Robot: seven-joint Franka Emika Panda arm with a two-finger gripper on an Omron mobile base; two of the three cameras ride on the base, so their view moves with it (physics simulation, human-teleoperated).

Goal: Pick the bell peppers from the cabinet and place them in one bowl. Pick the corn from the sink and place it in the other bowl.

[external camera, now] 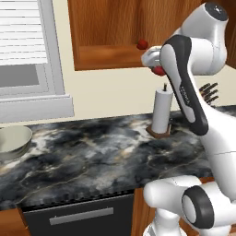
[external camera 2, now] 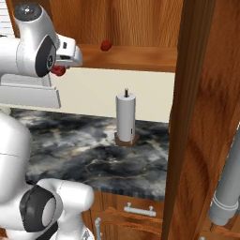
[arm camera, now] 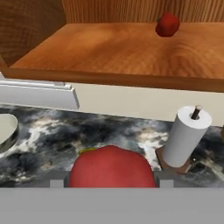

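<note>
- You have the gripper (arm camera: 111,186) with its jaws pinching one bell pepper (arm camera: 111,169), held out in front of the cabinet (external camera: 110,27) shelf edge, above the counter (external camera: 92,156).
- Peppers counted: two. The second bell pepper (arm camera: 167,24) sits on the shelf, beyond and above the jaws, well apart from them.
- Below the jaws, ahead: one paper towel roll (arm camera: 186,135), upright on its wooden base.
- You see one pale bowl (external camera: 14,142) far off to the side of the jaws, on the counter; nothing visible inside.
- No legible writing or labels.
</note>
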